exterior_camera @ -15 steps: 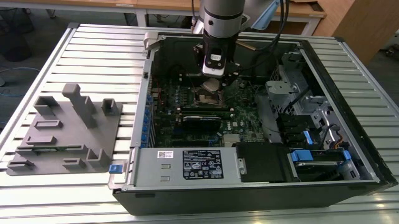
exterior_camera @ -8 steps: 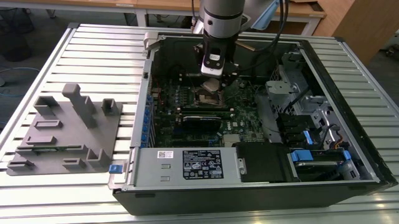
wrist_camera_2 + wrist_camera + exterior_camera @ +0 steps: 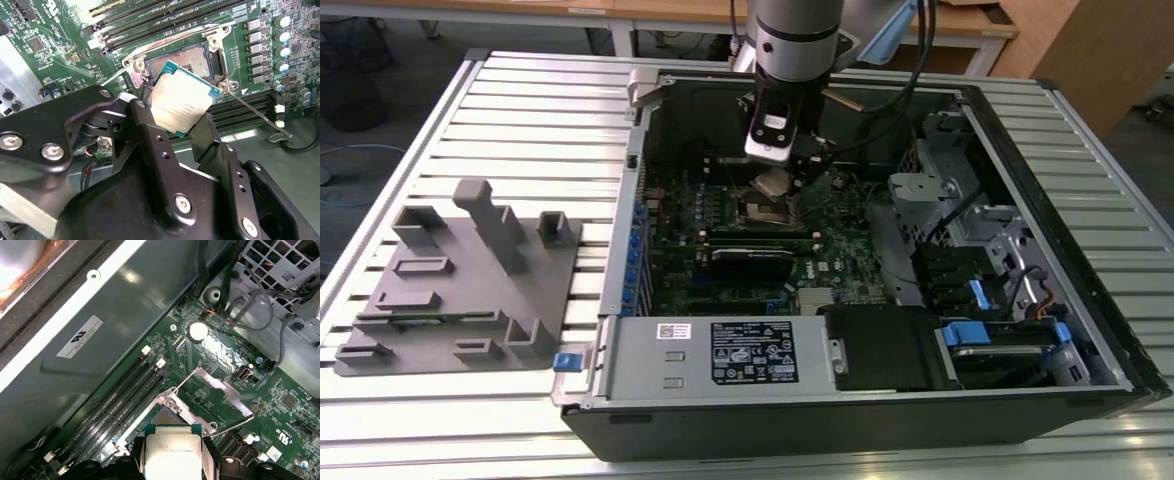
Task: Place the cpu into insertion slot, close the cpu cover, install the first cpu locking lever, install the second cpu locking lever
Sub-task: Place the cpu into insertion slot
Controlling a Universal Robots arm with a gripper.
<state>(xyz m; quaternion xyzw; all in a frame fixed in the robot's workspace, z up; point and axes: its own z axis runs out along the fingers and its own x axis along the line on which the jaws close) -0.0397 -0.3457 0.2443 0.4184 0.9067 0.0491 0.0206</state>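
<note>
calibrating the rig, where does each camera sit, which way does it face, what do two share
Exterior view: off the arm, high over the open computer case, looking down into it; the arm reaches in from the picture's top.
First wrist view: on the arm, facing down at the insertion slot and opened cpu cover; the gripper tips show.
Second wrist view: on the arm, facing down along the gripper's black body at the slot.
Shared: both wrist views show the cpu clamped over the slot.
</note>
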